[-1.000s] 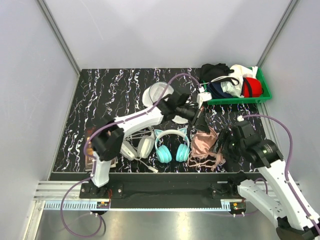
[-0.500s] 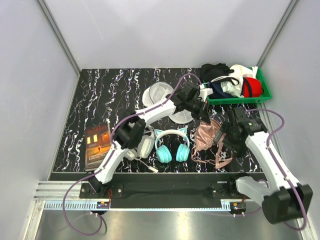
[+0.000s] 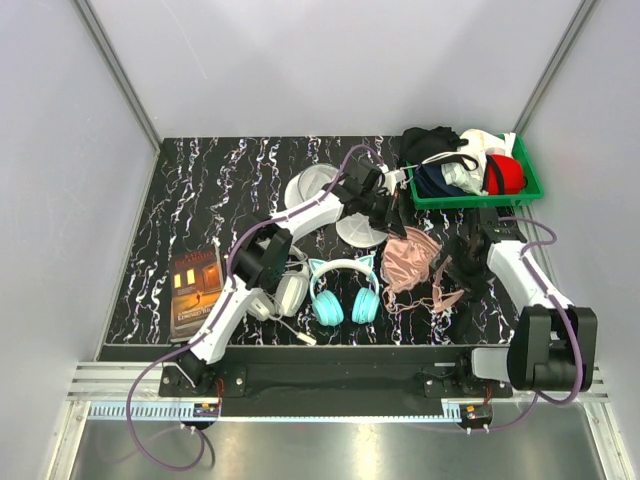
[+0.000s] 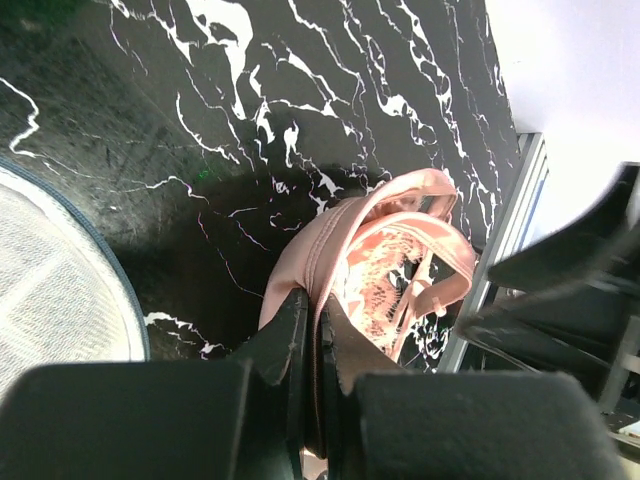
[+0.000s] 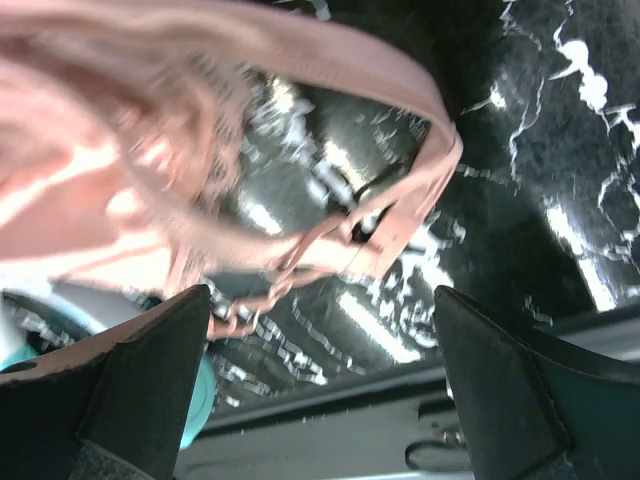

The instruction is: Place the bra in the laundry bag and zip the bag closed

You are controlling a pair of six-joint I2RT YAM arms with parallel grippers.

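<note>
The pale pink bra (image 3: 415,262) hangs and lies crumpled right of the table's middle. My left gripper (image 3: 397,228) is shut on its upper edge. In the left wrist view the fingers (image 4: 290,335) pinch the pink cup rim, and the bra (image 4: 385,255) trails away beyond them. The white mesh laundry bag (image 3: 357,230) lies just left of that gripper, and its round edge shows in the left wrist view (image 4: 55,290). My right gripper (image 3: 466,262) is open beside the bra's right side. In the blurred right wrist view the bra (image 5: 120,190) and its strap hang beyond the open gripper (image 5: 320,390).
A green bin (image 3: 528,185) with black, white and red garments stands at the back right. Teal cat-ear headphones (image 3: 345,292) and white-grey headphones (image 3: 285,292) lie near the front. A book (image 3: 195,282) lies at the front left. A white round piece (image 3: 308,186) lies behind the bag.
My left gripper has pulled the bra's edge down and toward the back. The right arm has swung back and to the right beside the bra. The book is now uncovered.
</note>
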